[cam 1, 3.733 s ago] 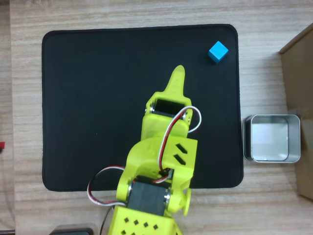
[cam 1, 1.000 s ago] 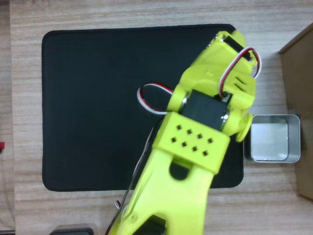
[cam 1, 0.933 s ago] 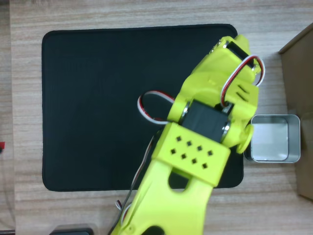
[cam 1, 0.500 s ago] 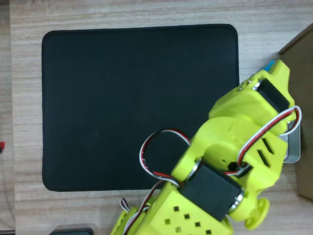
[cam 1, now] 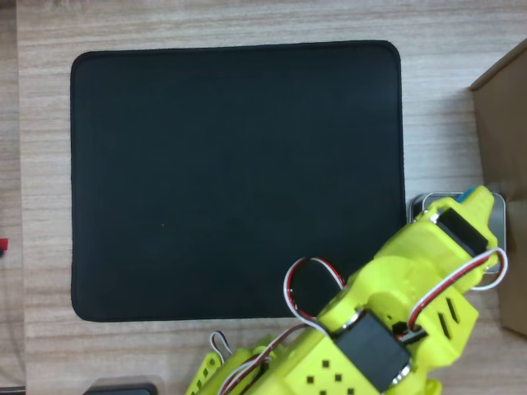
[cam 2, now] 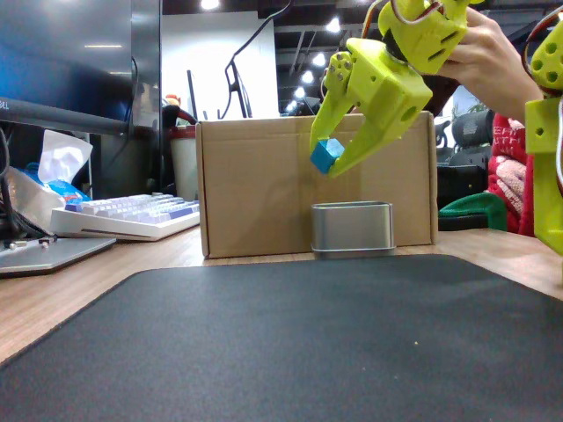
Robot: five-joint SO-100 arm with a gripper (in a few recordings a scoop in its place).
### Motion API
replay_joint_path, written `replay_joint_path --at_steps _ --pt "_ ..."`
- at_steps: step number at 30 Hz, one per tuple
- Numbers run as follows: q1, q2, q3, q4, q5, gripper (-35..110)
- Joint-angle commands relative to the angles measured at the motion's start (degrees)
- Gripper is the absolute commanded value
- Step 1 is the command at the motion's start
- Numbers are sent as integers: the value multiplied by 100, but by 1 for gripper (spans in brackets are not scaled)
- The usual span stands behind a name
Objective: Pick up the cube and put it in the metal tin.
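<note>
I've got the cube (cam 2: 326, 156) pinched tight in my hand (cam 2: 331, 160), hanging in the air above the metal tin (cam 2: 352, 229) by the worktop's right edge. Best move: centre over the opening, come down low, then let go so it doesn't bounce out. Cube's small, bright sky-blue, plain-faced, tilted in the grip.

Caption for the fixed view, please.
Yellow gripper holds the blue cube in the air above the metal tin.
</note>
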State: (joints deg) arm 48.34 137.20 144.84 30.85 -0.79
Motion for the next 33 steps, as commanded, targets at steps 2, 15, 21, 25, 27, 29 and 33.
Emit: replay_joint_path --at_steps 2,15,21,25,27,29,33 --pt "316 -141 -237 -26 -70 0" --pt "668 -1204 -914 352 -246 2" --pt "563 -976 -879 703 79 36" --pt "387 -668 -984 976 158 36" --pt "308 -483 -1134 1178 308 32" --pt "229 -378 -1292 1371 422 32" --pt "105 -88 -1714 1688 527 29"
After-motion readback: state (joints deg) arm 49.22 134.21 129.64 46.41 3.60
